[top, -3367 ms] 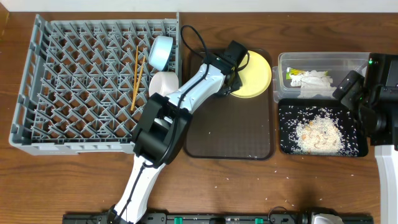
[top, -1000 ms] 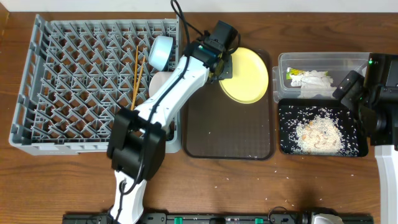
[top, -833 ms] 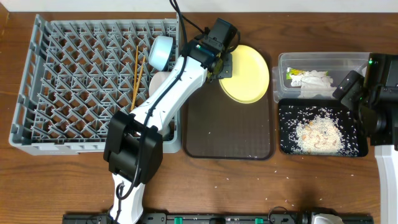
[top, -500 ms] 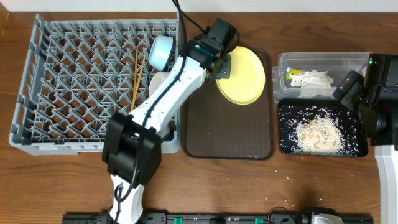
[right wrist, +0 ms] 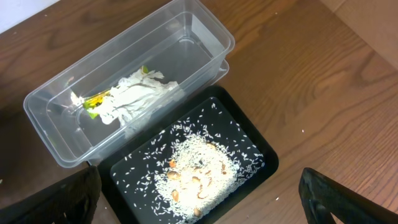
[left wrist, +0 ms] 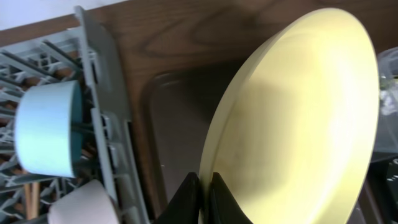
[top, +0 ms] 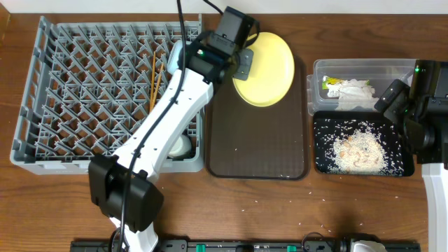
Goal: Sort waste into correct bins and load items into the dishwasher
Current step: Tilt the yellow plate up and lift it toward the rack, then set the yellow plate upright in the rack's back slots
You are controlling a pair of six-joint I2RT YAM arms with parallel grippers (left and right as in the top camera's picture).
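The left tool [left wrist: 200,194] is clamped on the rim of the yellow plate [top: 269,63]. The plate is tilted over the top end of the brown tray [top: 255,140], upper centre of the overhead frame, just right of the dish rack [top: 70,105]. A pale shape at the rack's lower right may be the white bowl [top: 178,145]. The right tool [top: 393,99] hangs at the right edge by the clear tub [right wrist: 186,50] and black tray [right wrist: 258,146], its jaws wide and empty.
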